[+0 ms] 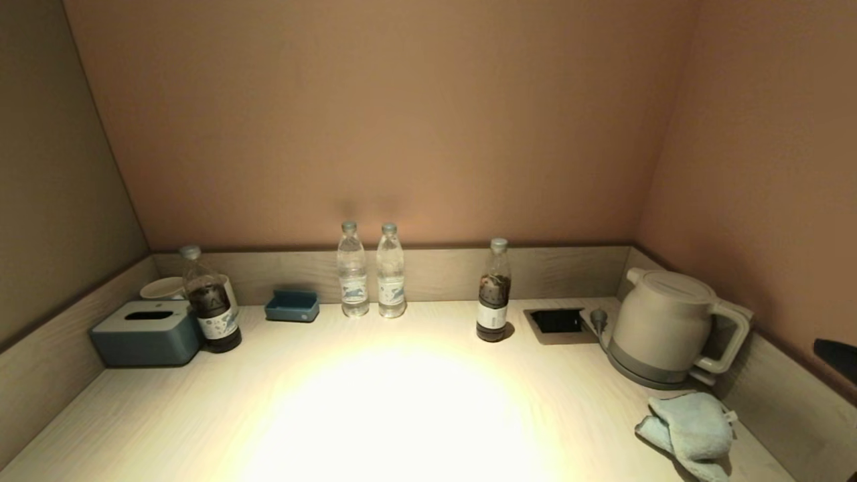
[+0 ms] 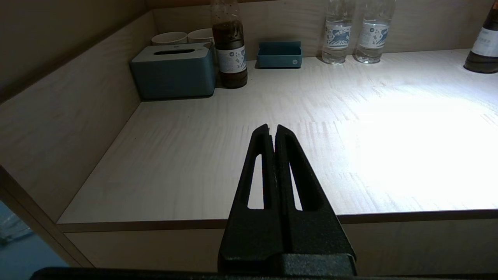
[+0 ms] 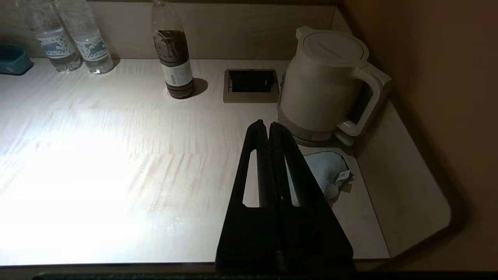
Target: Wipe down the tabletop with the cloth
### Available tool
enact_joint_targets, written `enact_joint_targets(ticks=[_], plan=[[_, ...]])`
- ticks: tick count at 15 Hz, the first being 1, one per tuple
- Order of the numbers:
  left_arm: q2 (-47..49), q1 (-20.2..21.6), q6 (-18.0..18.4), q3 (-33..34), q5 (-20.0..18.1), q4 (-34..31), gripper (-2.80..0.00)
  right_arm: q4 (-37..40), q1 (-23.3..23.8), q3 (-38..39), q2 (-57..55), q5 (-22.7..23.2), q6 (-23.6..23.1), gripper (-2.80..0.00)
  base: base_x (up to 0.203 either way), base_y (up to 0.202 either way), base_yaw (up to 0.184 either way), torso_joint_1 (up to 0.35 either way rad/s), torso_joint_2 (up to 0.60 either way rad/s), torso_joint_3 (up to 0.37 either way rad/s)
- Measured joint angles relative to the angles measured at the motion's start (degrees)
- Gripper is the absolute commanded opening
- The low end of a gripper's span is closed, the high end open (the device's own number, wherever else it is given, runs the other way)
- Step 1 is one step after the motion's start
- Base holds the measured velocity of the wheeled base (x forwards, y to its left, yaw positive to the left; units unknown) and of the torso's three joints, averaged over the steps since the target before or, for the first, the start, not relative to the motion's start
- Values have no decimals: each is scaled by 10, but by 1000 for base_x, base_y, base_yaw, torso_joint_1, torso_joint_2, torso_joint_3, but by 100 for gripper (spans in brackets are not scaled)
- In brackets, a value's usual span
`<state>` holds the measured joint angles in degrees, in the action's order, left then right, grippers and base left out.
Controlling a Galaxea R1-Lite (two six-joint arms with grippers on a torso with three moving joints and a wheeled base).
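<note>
tabletop (image 1: 402,402): wide pale beige wood-grain counter, low grey-wood rim on three sides, bright light patch at centre; front edge shows only in the wrist views.
kettle (image 1: 659,328): cream, rounded body, loop handle, on a grey base in the right rear corner; seen in head and right wrist views, not in left wrist view.
tissue box (image 1: 146,333): blue-grey, boxy, slot on top, left rear corner; seen in head and left wrist views only.
cloth (image 1: 689,432): pale blue terry, crumpled lump, lying on the tabletop at the right front, just in front of the kettle, near the right rim; small tag on its rim-facing side; long axis roughly front to back in head view. Partly hidden behind the fingers in right wrist view.
dark bottles: one (image 1: 209,301) beside the tissue box, one (image 1: 493,291) near the recess; clear plastic, dark liquid, upright.
water bottles (image 1: 371,271): two clear, touching or nearly so, at the rear rim.
cups (image 2: 183,37): two white; both clear in left wrist view, mostly hidden in head view.
blue tray (image 1: 292,306): small, rectangular, open top.
recess (image 1: 557,321): small black rectangle set in the tabletop, left of the kettle.
left gripper (image 2: 272,130): fingers pressed together, empty, above the front left edge.
right gripper (image 3: 264,126): fingers pressed together, holding nothing, above the cloth area.
</note>
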<state>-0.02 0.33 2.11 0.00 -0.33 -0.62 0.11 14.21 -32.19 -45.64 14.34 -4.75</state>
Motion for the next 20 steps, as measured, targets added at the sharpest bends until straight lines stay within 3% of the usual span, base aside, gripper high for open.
enact_joint_targets(ticks=[10,15,20], plan=[[0,0,0,0,0,0,-280,67,-12,-4,142,2,4,-280,0,0,0,0,0,0],[0,0,0,0,0,0,-280,117,-85,-56,259,-4,1,-280,0,0,0,0,0,0],[0,0,0,0,0,0,-280,191,-138,-77,297,-36,1,-280,0,0,0,0,0,0]])
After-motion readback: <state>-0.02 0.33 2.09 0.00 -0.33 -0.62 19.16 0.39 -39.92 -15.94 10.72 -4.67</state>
